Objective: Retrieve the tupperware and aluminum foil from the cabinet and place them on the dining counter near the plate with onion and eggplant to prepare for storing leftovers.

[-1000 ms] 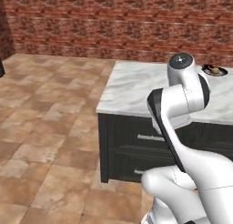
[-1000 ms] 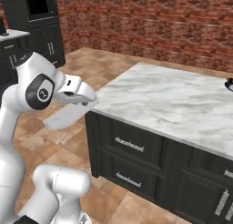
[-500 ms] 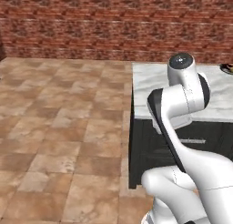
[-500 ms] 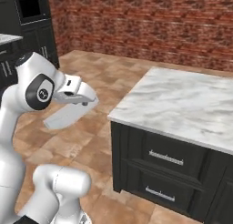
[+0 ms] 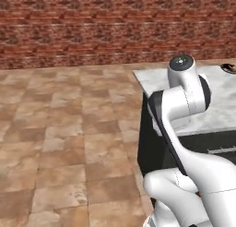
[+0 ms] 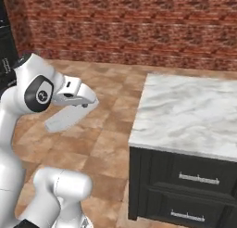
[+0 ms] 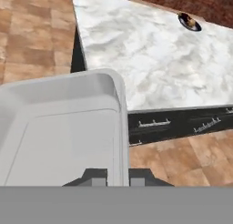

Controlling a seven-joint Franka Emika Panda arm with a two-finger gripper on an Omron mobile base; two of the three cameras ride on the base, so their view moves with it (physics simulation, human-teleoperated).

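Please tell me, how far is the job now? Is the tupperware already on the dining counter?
Not yet. Done: the tupperware is out of the cabinet, with the pincer shut on its rim. In hand: it hangs over the floor beside the dining counter. Left: set it near the plate at the far end, which holds a tan item, probably the onion, then bring the aluminum foil.

The shallow pale grey plastic tupperware [image 7: 63, 132] sits at 7 o'clock in the hand view, over the tiled floor [image 7: 27, 41]. The white veined marble dining counter [image 7: 150, 59] lies at 1 o'clock, and the small round dark plate [image 7: 189, 22] stands on its far part.
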